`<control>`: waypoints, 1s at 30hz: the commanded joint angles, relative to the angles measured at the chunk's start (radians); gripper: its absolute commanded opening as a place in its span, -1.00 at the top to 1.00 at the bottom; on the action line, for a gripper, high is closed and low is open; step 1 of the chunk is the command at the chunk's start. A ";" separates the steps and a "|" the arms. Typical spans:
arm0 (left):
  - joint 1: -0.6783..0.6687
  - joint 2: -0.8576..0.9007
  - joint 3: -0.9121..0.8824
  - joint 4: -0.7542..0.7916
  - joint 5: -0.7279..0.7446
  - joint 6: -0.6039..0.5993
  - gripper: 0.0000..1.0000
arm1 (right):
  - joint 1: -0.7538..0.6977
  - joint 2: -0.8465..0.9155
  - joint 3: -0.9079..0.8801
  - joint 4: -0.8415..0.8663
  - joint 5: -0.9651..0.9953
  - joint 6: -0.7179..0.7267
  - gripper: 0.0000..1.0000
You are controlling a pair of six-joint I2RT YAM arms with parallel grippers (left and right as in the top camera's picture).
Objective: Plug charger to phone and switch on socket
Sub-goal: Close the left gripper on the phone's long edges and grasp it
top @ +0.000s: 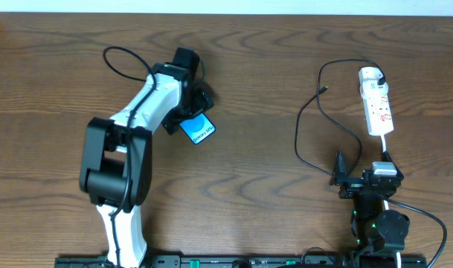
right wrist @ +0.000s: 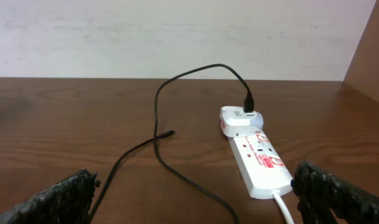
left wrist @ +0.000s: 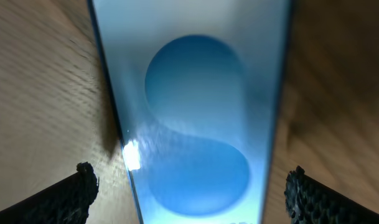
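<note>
The phone [top: 198, 131] lies on the table with its light-blue screen up, and part of it is under my left arm. It fills the left wrist view [left wrist: 195, 124], showing a blue circle. My left gripper [top: 197, 110] [left wrist: 192, 193] is open, with a finger on either side of the phone and a gap at each edge. The charger [top: 306, 112] [right wrist: 157, 124] loops across the table. Its small tip [top: 326, 89] [right wrist: 170, 132] lies free, and its black plug [right wrist: 249, 102] sits in a white adapter on the socket strip [top: 378, 108] [right wrist: 257, 158]. My right gripper [top: 362, 170] [right wrist: 192, 199] is open and empty, just in front of the strip's near end.
The strip's thick white cord [top: 386, 145] [right wrist: 282, 205] runs toward my right arm's base. A loop of the left arm's own black cable [top: 122, 63] lies at the back left. A pale wall [right wrist: 177, 37] stands behind the table's far edge.
</note>
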 commanded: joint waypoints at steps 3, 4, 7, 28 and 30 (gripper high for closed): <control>0.002 0.059 -0.006 0.007 -0.006 0.006 -0.96 | -0.005 -0.008 -0.002 -0.004 0.004 0.006 -0.98; 0.002 0.061 -0.006 0.008 -0.006 0.005 -0.95 | -0.005 -0.008 -0.002 -0.004 0.004 0.006 -0.99; 0.002 0.063 -0.006 0.008 -0.006 0.005 -0.95 | -0.005 -0.008 -0.002 -0.004 0.004 0.006 -0.98; -0.008 0.107 -0.006 0.023 0.024 0.013 -0.90 | -0.005 -0.008 -0.002 -0.004 0.004 0.006 -0.99; -0.013 0.110 -0.006 0.021 0.024 0.014 -0.75 | -0.005 -0.008 -0.002 -0.004 0.004 0.006 -0.99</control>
